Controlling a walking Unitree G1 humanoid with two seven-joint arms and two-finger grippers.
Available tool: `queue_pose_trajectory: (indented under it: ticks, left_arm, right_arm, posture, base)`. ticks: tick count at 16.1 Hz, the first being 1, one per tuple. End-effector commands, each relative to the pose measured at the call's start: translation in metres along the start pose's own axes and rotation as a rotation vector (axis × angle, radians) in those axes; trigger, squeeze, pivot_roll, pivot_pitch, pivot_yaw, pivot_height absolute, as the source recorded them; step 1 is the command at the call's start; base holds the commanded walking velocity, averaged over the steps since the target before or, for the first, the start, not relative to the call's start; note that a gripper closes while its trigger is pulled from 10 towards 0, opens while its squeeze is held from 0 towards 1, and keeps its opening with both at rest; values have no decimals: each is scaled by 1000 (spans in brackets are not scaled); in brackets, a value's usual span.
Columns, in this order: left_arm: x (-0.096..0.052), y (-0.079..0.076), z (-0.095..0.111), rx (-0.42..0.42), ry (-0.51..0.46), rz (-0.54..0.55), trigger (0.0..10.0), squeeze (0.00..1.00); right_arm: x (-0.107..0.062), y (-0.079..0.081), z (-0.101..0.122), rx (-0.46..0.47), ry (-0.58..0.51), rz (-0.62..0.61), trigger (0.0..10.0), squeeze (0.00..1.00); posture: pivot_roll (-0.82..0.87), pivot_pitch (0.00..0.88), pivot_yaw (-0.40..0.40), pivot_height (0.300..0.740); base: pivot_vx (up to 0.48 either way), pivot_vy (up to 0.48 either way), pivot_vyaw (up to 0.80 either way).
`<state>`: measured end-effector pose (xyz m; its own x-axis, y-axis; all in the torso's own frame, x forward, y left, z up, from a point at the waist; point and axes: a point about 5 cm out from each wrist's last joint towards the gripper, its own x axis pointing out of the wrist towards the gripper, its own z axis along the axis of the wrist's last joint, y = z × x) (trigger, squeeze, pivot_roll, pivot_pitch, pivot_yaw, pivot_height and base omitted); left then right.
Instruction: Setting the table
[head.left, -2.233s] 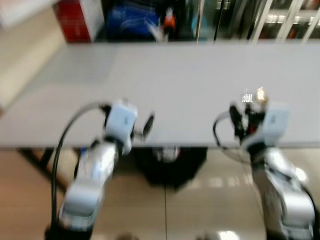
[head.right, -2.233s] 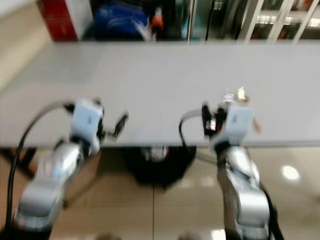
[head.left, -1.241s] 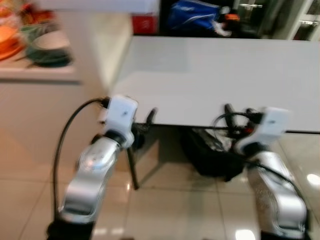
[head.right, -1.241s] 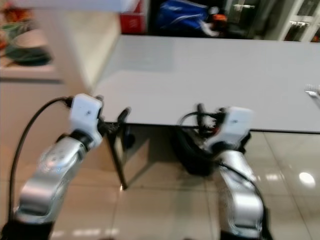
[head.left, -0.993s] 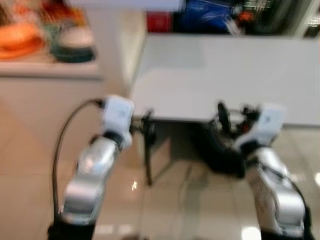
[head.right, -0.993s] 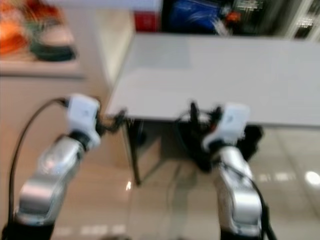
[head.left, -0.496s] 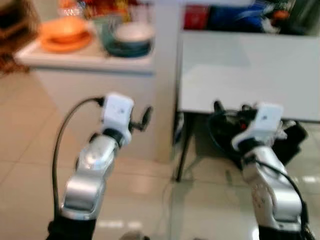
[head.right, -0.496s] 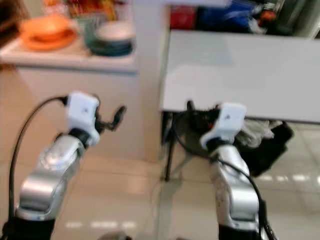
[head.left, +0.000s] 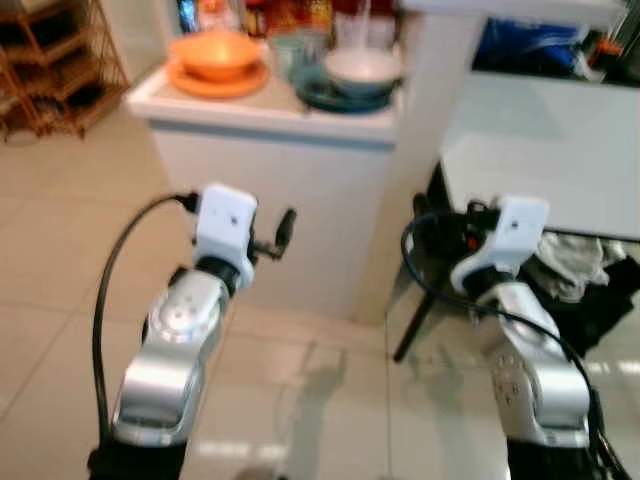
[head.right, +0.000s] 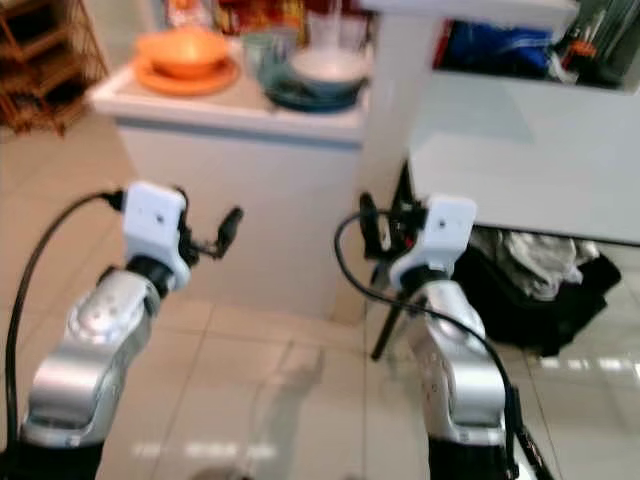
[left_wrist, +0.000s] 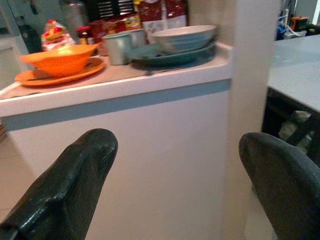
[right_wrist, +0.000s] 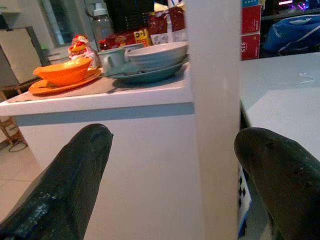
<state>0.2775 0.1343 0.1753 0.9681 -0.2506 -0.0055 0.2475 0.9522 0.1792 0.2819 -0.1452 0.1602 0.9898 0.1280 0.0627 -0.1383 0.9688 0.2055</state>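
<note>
Both grippers empty, fingers apart: left gripper (head.left: 283, 232), right gripper (head.right: 380, 222). Approach squarely the counter (head.left: 262, 118), upper centre, holding orange bowl (head.left: 213, 52) and grey bowl (head.left: 363, 66).

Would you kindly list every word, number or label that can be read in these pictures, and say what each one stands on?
"315": on the red box behind the grey table; the last digit is uncertain.
Red snack packets behind the bowls on the white counter: printed, too blurred to read.
Yellow label among them: too small to read.
Red and yellow packet by the orange bowl: not legible.
</note>
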Motion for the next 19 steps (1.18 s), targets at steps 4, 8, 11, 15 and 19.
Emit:
queue_pose_trajectory:
  ticks: [4, 8, 11, 15, 19]
  left_arm:
    - [0, 6, 5, 2, -21, 32, 10000, 0]
    - [2, 6, 19, 15, -83, 39, 10000, 0]
    - [4, 9, 25, 27, -104, 49, 10000, 0]
    - [5, 8, 29, 42, -115, 49, 10000, 0]
    - [6, 8, 30, 51, -115, 43, 10000, 0]
  right_arm:
    - [4, 9, 8, 9, -33, 37, 10000, 1000]
    - [14, 17, 19, -17, -47, 40, 10000, 0]
    - [17, 20, 21, -49, -54, 57, 10000, 0]
    - [19, 19, 25, -66, -68, 50, 10000, 0]
    - [22, 15, 32, -70, -95, 18, 10000, 0]
  posture:
    - [71, 0, -44, 740]
    - [78, 1, -50, 740]
    - [82, 0, -54, 740]
    - [84, 0, -55, 740]
    - [80, 0, -51, 740]
  base:
    - [0, 480, 0]
    - [0, 0, 0]
    - [303, 0, 0]
    - [480, 0, 708]
    - [480, 0, 0]
